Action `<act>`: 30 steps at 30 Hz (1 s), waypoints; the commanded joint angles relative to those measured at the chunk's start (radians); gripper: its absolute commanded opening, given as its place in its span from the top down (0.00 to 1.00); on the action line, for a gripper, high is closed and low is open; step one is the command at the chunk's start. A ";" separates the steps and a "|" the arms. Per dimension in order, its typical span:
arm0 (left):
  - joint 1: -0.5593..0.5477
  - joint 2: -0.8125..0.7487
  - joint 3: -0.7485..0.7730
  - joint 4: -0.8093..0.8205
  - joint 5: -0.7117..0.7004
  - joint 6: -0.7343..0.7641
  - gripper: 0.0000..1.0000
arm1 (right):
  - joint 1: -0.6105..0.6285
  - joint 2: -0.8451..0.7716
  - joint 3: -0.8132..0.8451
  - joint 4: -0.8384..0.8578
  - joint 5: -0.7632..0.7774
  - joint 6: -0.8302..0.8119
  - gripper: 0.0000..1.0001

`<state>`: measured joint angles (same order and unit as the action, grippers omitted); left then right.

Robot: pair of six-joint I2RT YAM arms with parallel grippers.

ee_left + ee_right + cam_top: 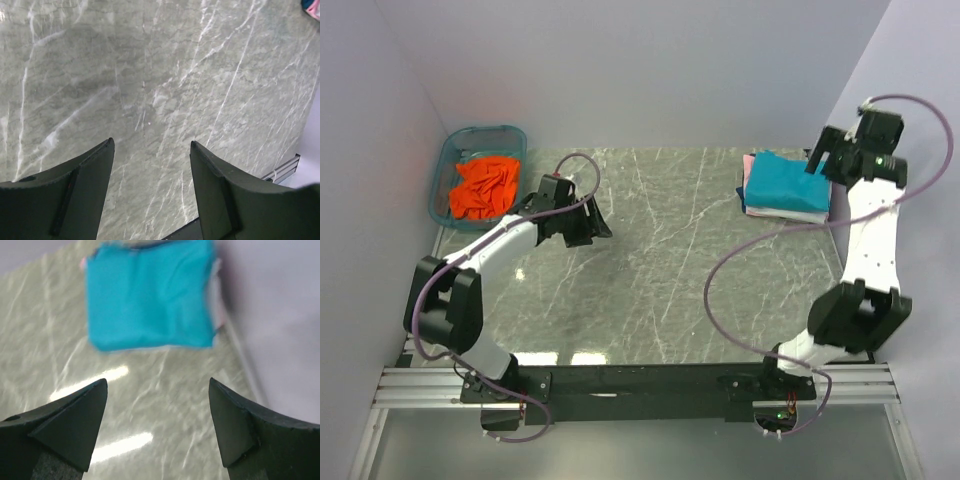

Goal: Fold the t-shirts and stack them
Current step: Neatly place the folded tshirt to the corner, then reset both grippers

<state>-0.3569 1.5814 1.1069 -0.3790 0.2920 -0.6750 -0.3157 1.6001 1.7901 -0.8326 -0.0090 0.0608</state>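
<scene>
- The orange shirt lies crumpled in the tub at the far left corner. I judge it is the one not yet folded.
- It is soft, light and limp, so it will hang and drag when it is lifted. It is best to pinch a raised fold on top, and to look for the shoulders or hem once it is on the table.
- The teal shirt lies folded on top of a stack at the far right. A pink shirt and a white shirt show their edges under it. A push from the side could slide these layers.
- The left gripper hangs over bare table just beside the tub, its jaws wide apart and holding nothing.
- The right gripper hovers near the stack, also wide open and empty.
- The tub stands close to the left wall, so the reach into it is tight. The stack lies close to the right wall. The middle of the table gives wide room for folding.
</scene>
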 commanded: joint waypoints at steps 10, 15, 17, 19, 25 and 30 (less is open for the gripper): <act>-0.047 -0.253 -0.140 0.154 -0.160 -0.008 0.31 | 0.357 -0.465 -0.719 0.279 -0.233 0.123 0.11; -0.048 -0.333 -0.179 0.157 -0.221 -0.009 0.31 | 0.501 -0.528 -0.869 0.358 -0.229 0.207 0.10; -0.048 -0.365 -0.197 0.169 -0.240 -0.011 0.30 | 0.529 -0.539 -0.888 0.375 -0.224 0.220 0.10; -0.048 -0.383 -0.211 0.183 -0.249 -0.014 0.30 | 0.563 -0.548 -0.900 0.388 -0.217 0.224 0.10; -0.048 -0.439 -0.255 0.203 -0.281 -0.021 0.29 | 0.613 -0.552 -0.893 0.383 -0.172 0.206 0.09; -0.048 -0.471 -0.280 0.200 -0.289 -0.023 0.28 | 0.629 -0.560 -0.880 0.374 -0.154 0.205 0.09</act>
<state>-0.4026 1.1450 0.8333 -0.2218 0.0269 -0.6857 0.3038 1.0702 0.8822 -0.4938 -0.1959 0.2649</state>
